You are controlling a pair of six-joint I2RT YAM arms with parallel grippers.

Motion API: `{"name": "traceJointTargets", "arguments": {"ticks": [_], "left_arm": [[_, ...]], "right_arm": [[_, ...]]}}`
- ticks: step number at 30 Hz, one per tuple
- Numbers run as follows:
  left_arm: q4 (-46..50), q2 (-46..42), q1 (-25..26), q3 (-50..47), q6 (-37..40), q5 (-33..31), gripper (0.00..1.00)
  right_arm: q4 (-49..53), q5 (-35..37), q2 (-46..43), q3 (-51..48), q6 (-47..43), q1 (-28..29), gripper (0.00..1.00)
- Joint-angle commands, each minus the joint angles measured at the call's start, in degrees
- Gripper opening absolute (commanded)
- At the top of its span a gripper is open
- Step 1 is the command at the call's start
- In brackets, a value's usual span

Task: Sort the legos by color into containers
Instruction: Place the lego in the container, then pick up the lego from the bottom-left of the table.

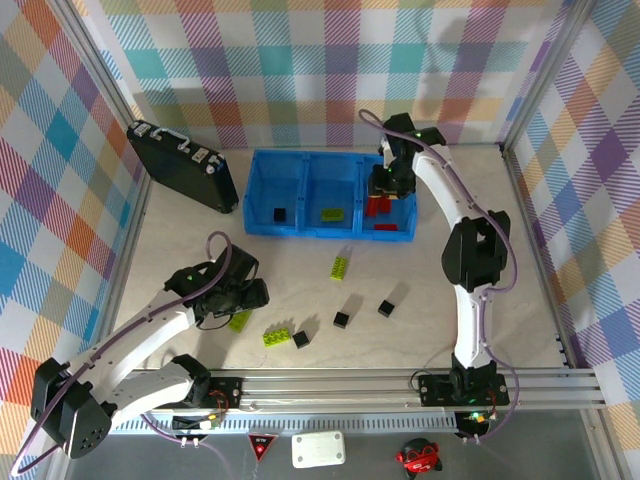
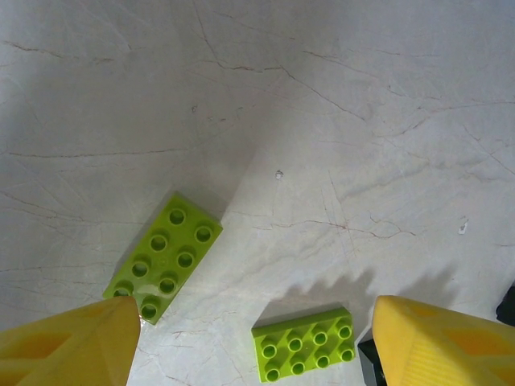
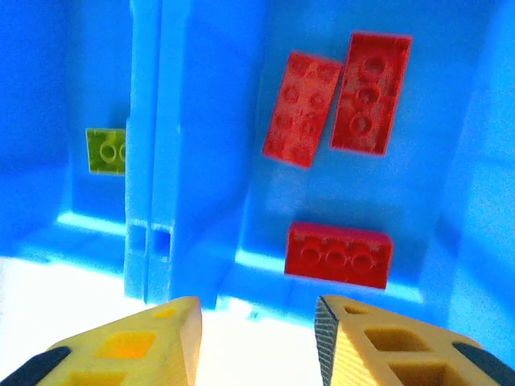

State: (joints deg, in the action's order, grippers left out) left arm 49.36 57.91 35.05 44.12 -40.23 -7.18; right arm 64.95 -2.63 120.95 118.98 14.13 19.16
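Note:
The blue bin has three compartments: a black cube on the left, a lime brick in the middle, red bricks on the right. My right gripper hangs open and empty over the right compartment, above three red bricks. The middle compartment's lime brick shows past the divider. My left gripper is open low over the table, empty. Two lime bricks lie between its fingers. Another lime brick and three black cubes lie loose.
A black case with metal latches lies left of the bin. Metal frame posts and plaid walls ring the table. A black cube sits just left of the left gripper's right finger.

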Motion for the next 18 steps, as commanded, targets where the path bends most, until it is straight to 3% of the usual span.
{"name": "traceJointTargets", "arguments": {"ticks": [1,18], "left_arm": [[-0.56,1.07,-0.42,-0.14,1.85,-0.75,0.76],[-4.22,8.25,-0.44,2.01,5.07,0.86,0.76]], "right_arm": [[-0.97,-0.18,-4.58,-3.81,1.28,1.84,0.43],[-3.78,3.03,-19.16,-21.47,5.83,9.53,0.43]]}}
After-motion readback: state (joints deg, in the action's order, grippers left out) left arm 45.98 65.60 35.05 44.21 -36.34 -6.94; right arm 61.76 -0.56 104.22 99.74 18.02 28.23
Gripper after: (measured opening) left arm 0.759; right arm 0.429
